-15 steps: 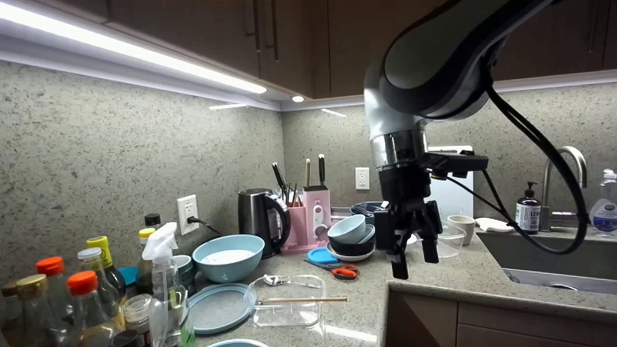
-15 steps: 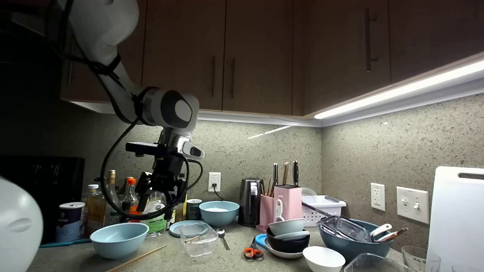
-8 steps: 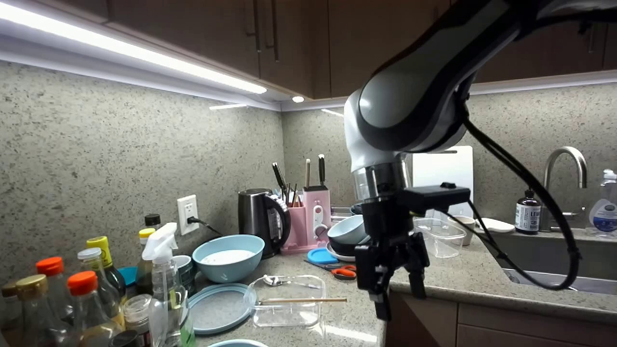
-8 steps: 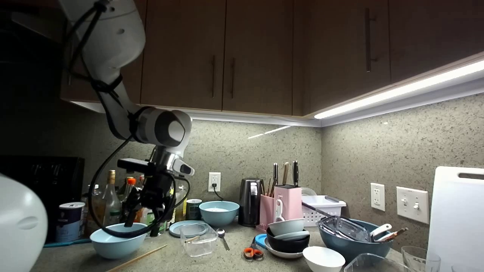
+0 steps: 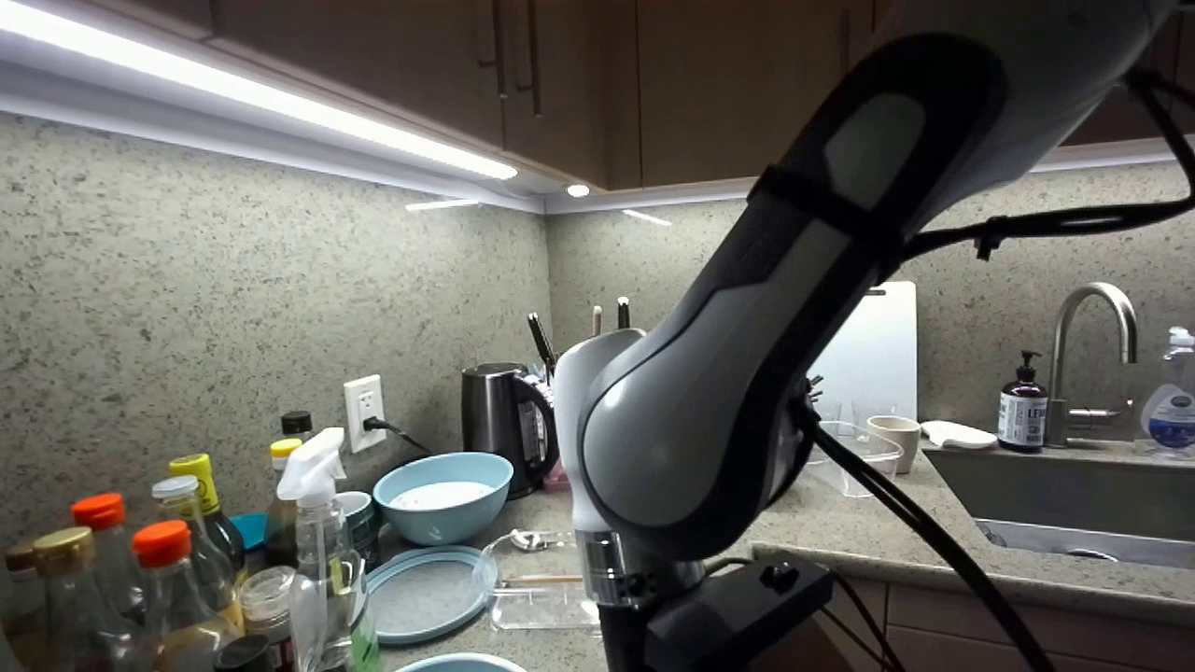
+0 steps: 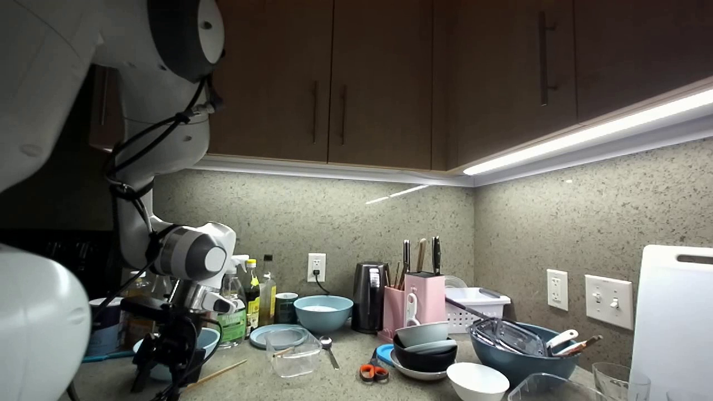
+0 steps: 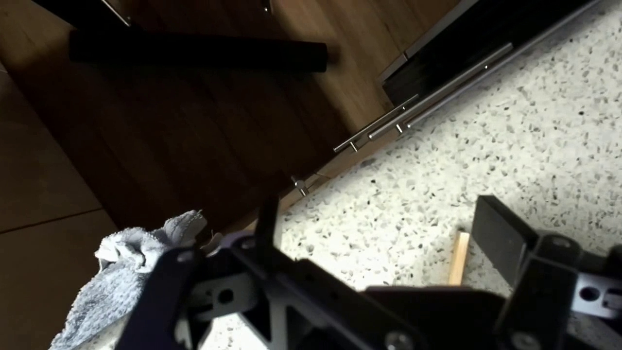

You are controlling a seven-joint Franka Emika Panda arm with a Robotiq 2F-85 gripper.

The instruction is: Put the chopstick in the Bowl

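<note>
The chopstick, a thin tan wooden stick, lies on the counter beside the light blue bowl in an exterior view. My gripper is low over the counter there, in front of the bowl, and hides part of both. Only the bowl's rim shows in an exterior view, where the fingers are out of frame. In the wrist view my gripper is open and empty. One end of the chopstick shows between the jaws, close to the right finger. I cannot tell whether they touch.
A clear box holds a similar stick. A blue bowl with white contents stands behind the grey-blue lid. Bottles and a spray bottle line the wall. The counter edge and a grey cloth show below.
The arm has come down and moved left in both exterior views. The gripper has left the frame in an exterior view and is low by the chopstick. The objects have not moved.
</note>
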